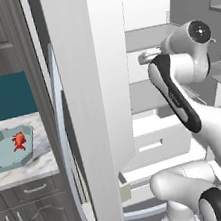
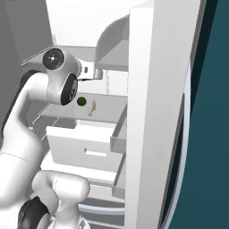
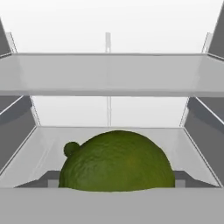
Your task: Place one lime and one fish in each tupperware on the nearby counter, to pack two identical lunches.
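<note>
Lime in grasp zone: a large green lime (image 3: 117,161) sits right at the hand camera, low between the gripper's jaws; whether the pads touch it cannot be told.
Same lime: a small dark green lime (image 2: 81,101) lies on the fridge shelf (image 2: 107,117); it also shows in the hand view, as the near one.
Pale fish: the cream fish (image 2: 92,108) lies on that shelf, just beside the lime.
Red fish: the red-orange fish (image 1: 19,141) lies inside the teal octagonal tupperware (image 1: 4,162) on the marble counter (image 1: 40,166).
Gripper: jaws stand fairly wide; a firm hold on the lime is not confirmed.
Arm: the white arm (image 1: 181,96) reaches into the open fridge past the door (image 1: 90,110).
Risk: the round lime may roll or squirt out if the jaws close off-centre.
Risk: withdrawal may clip the shelf above or the door edge.
Remaining, by judgement: the teal container lacks a lime.
</note>
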